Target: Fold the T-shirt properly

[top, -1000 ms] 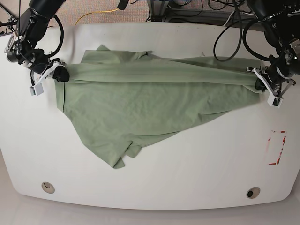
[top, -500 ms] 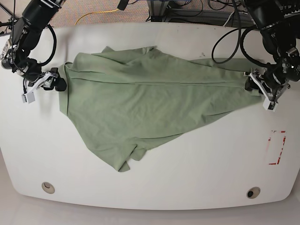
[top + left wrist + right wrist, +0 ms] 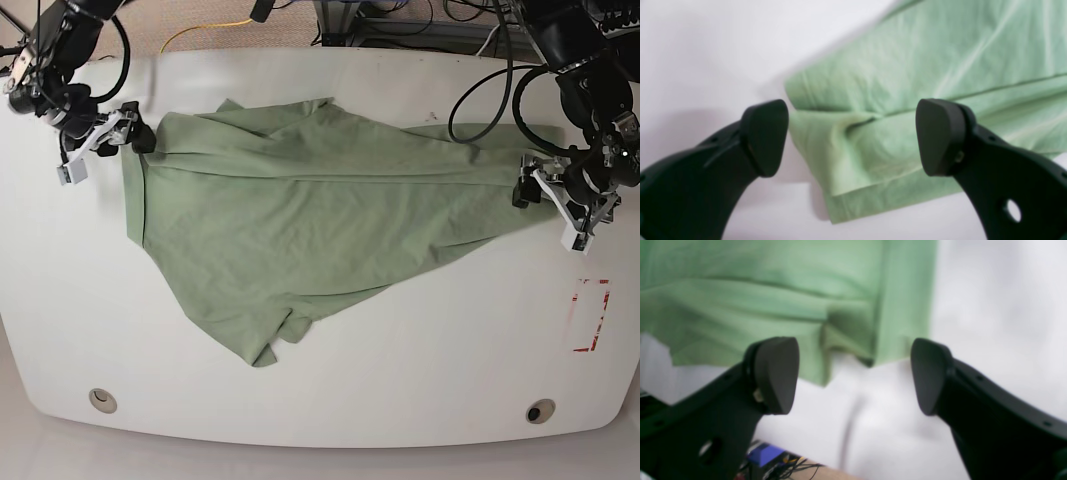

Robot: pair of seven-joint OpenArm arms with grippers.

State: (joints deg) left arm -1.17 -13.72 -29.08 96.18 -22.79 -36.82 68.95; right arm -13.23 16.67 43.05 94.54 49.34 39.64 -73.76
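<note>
The sage-green cotton T-shirt (image 3: 300, 220) lay released on the white table (image 3: 420, 370); the left gripper (image 3: 852, 136) and right gripper (image 3: 853, 375), clamped earlier, gaped beside its edges.

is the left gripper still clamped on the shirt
No, in the left wrist view the left gripper has its jaws spread wide, and the T-shirt lies slack on the table between them, pinched by neither.

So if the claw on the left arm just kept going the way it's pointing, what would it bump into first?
Most likely the T-shirt: its folded corner lies straight ahead between the open jaws of the left gripper. How far off is hard to judge.
</note>
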